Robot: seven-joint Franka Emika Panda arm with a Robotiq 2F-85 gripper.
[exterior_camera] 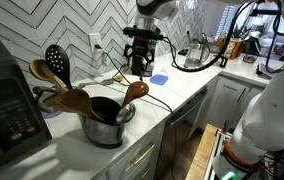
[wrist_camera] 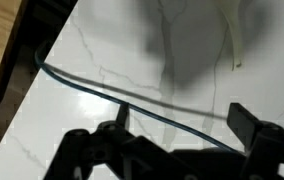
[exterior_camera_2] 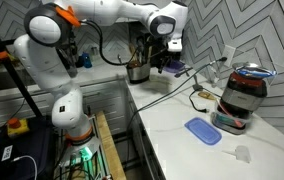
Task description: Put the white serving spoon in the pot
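The squat steel pot (exterior_camera: 106, 128) stands near the counter's front edge with tan wooden spoons (exterior_camera: 134, 93) leaning in it; it also shows behind the arm in an exterior view (exterior_camera_2: 139, 72). A black slotted spoon (exterior_camera: 57, 62) stands in it. My gripper (exterior_camera: 140, 62) hangs open and empty above the white counter, apart from the pot, and shows in another exterior view (exterior_camera_2: 166, 58). In the wrist view its fingers (wrist_camera: 182, 125) straddle a black cable (wrist_camera: 92, 88). A slim cream-white strip (wrist_camera: 236, 45) lies at the top right, perhaps the white serving spoon's handle; its bowl is out of view.
A blue flat object (exterior_camera_2: 202, 130) lies on the marble counter (exterior_camera_2: 182, 150) near a dark round appliance (exterior_camera_2: 244, 95). A black appliance (exterior_camera: 7, 110) stands at one end and a glass kettle (exterior_camera: 192, 55) further along. The counter edge drops to the floor (wrist_camera: 2, 60).
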